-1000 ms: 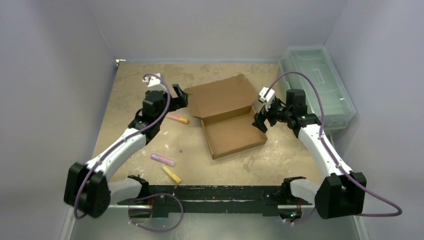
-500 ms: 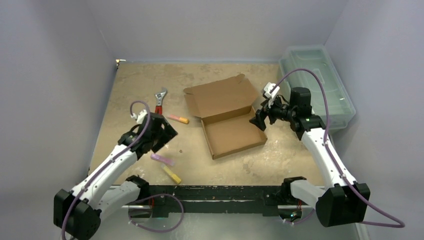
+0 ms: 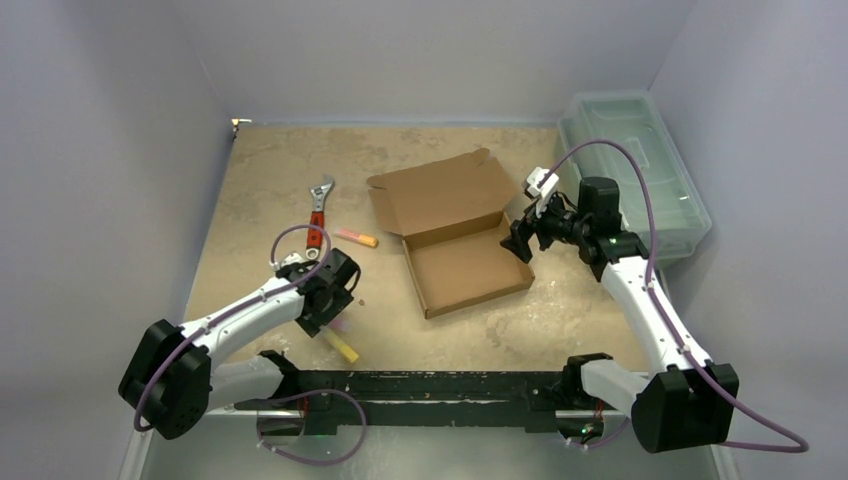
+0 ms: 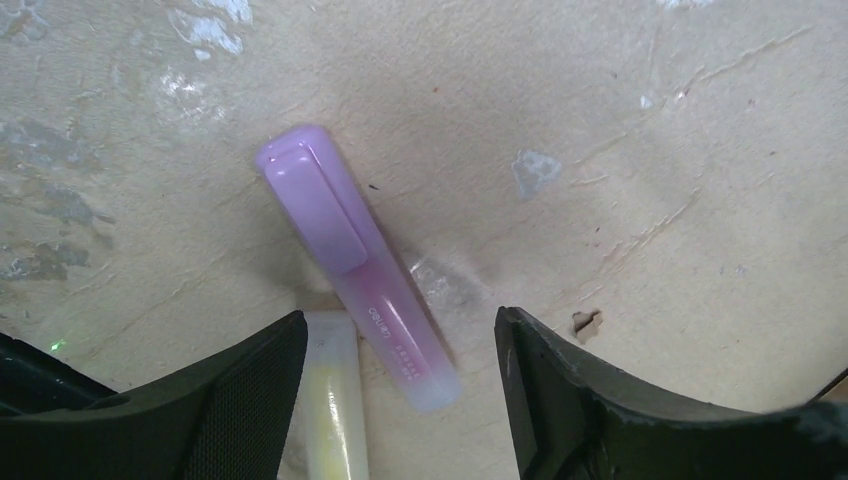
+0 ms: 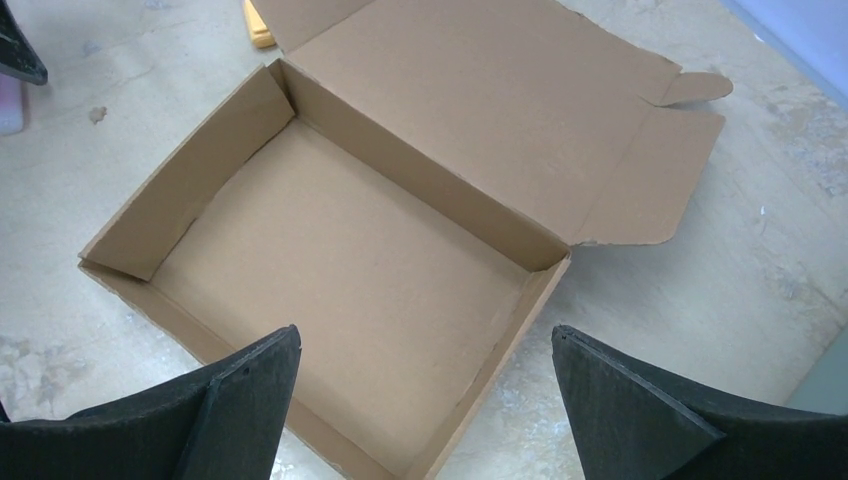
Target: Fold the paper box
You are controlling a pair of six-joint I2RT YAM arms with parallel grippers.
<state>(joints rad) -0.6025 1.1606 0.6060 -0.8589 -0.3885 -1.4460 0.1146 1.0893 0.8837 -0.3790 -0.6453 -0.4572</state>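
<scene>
The paper box (image 3: 455,235) lies mid-table, plain brown cardboard, its shallow tray (image 5: 340,270) standing with walls up and its lid (image 5: 490,110) flat open behind. My right gripper (image 3: 520,245) hovers at the tray's right corner, open and empty; in the right wrist view its jaws (image 5: 425,335) straddle the near wall. My left gripper (image 3: 335,295) is far from the box, low over the near-left table. In the left wrist view it (image 4: 400,330) is open around the end of a purple highlighter (image 4: 350,260), touching nothing.
A yellow highlighter (image 3: 343,348) lies beside the purple one, near my left finger (image 4: 250,400). A red-handled wrench (image 3: 318,205) and an orange marker (image 3: 357,238) lie left of the box. A translucent pale-green bin (image 3: 635,170) stands at the right wall.
My left arm has drawn back from the box lid's left edge to the near left and dropped over the purple highlighter, its jaws narrowing somewhat. The right gripper has hardly moved.
</scene>
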